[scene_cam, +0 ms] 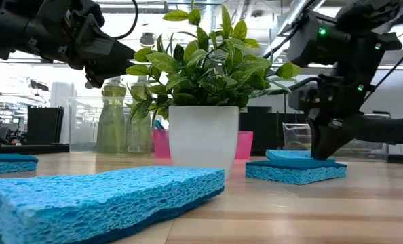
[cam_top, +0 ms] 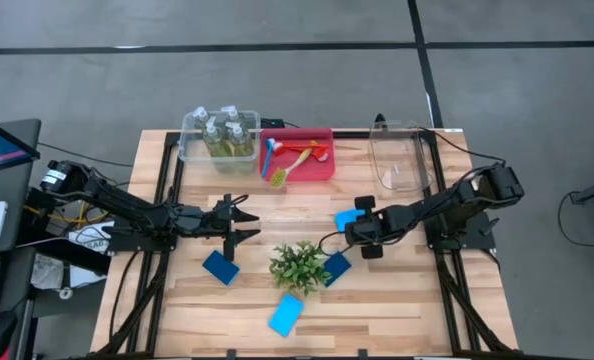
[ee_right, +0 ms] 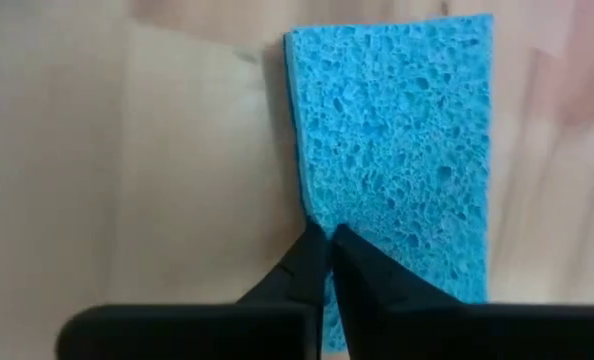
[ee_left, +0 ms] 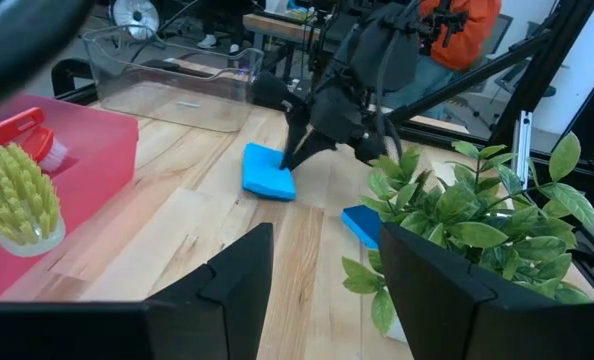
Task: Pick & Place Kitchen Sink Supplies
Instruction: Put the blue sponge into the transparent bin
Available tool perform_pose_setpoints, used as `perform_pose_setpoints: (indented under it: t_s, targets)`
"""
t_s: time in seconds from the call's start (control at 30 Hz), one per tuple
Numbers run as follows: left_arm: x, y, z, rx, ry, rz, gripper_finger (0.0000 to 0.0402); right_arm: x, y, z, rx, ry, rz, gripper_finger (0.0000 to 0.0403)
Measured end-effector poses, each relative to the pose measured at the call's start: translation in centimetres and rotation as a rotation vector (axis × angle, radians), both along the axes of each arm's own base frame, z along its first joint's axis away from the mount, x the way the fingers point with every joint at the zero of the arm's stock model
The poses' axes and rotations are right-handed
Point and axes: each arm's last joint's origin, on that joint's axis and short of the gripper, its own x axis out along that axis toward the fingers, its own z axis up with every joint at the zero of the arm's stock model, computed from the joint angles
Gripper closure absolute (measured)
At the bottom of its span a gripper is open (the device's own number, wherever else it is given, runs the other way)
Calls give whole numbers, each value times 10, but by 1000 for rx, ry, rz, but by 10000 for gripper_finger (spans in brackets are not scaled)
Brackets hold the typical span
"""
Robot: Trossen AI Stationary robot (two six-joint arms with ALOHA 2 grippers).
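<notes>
A light-blue sponge (ee_right: 397,130) lies flat on the wooden table right of centre, and my right gripper (ee_right: 325,238) is shut with its tips at the sponge's long edge. My left gripper (cam_top: 245,222) hangs open left of centre, pointing at the plant, with nothing between its fingers. Two dark-blue sponges (cam_top: 220,266) (cam_top: 335,268) and another light-blue sponge (cam_top: 286,314) lie flat near the plant. Clear bottles of yellow-green liquid (cam_top: 222,133) stand in a clear bin. Brushes (cam_top: 295,157) lie in a red bin. My right gripper touches the light-blue sponge with its shut fingertips at one long edge (ee_right: 305,205), about halfway along it. The fingers (scene_cam: 321,146) come from above, slanting down. The sponge lies flat on the table. Whether any of it is nipped between the tips, I cannot tell.
A green leafy plant in a white pot (cam_top: 299,265) stands at the table's middle, between the arms. A clear bin (cam_top: 189,150), a red bin (cam_top: 322,135) and another clear bin (cam_top: 397,160) line the far edge. Bare wood shows along the near edge.
</notes>
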Motion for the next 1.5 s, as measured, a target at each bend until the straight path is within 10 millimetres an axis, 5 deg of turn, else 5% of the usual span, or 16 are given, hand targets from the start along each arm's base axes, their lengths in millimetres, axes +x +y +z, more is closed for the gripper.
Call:
perform_pose_setpoints:
  t_s: [0.43, 0.97, 1.23, 1.5]
  targets:
    - [0, 0, 0, 0, 0, 0, 216, -18, -6, 46, -214, -245, -115, 401]
    - [0, 0, 0, 0, 0, 0, 216, -51, -23, 91, -574, -605, -541, 402]
    - [0, 0, 0, 0, 0, 0, 216, -81, -56, 95, -461, -594, -797, 402]
    - [0, 0, 0, 0, 0, 0, 216, -87, -77, 84, -376, -539, -909, 401]
